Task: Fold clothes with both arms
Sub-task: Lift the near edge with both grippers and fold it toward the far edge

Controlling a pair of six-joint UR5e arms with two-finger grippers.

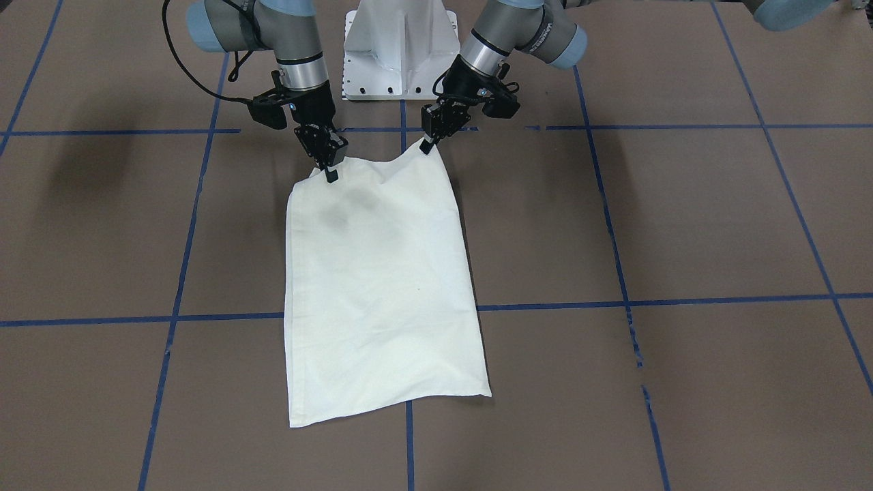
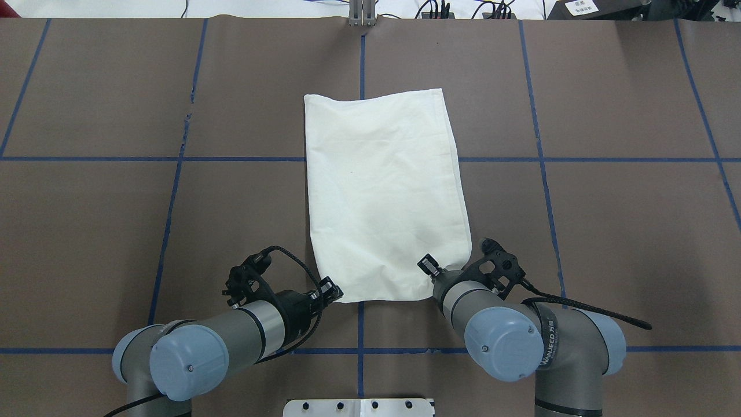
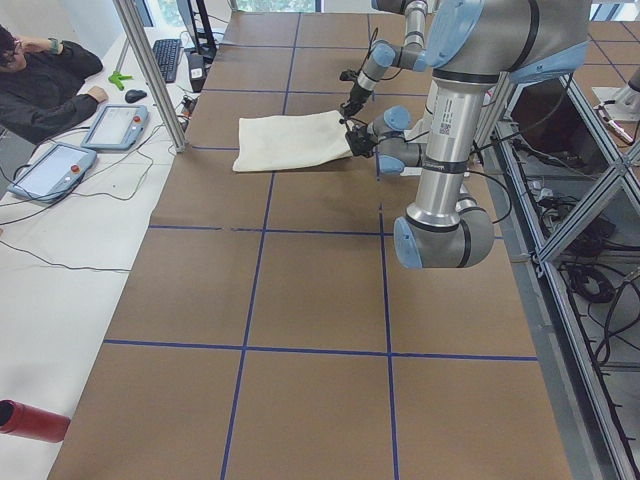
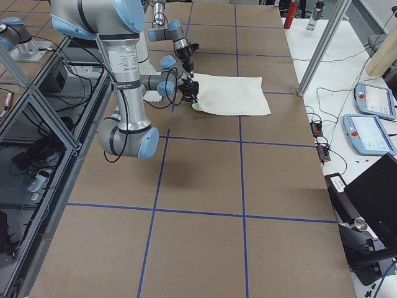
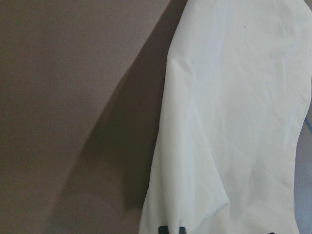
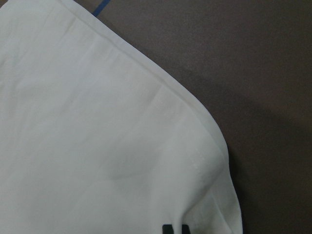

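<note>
In your front-facing view, the cream-white folded cloth shirt (image 1: 382, 286) lay mid-frame on the brown paper-covered table (image 1: 682, 225). The right arm's black two-finger gripper (image 1: 331, 170) and the left arm's black two-finger gripper (image 1: 428, 144) each pinched one of its top corners. Overhead, you saw the shirt centre-frame, clamped at both lower corners.

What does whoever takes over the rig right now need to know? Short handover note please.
Left claw: shut on the near corner of the shirt on its own side, corner raised slightly.
Right claw: shut on the other near corner, also raised.
Shirt: narrow rectangle on the table, plain side up, far end lying flat, no sleeves showing.
Done: sides and sleeves appear folded in.
Left: probably carry the near edge over to the far edge, release, check the fold is square.
</note>
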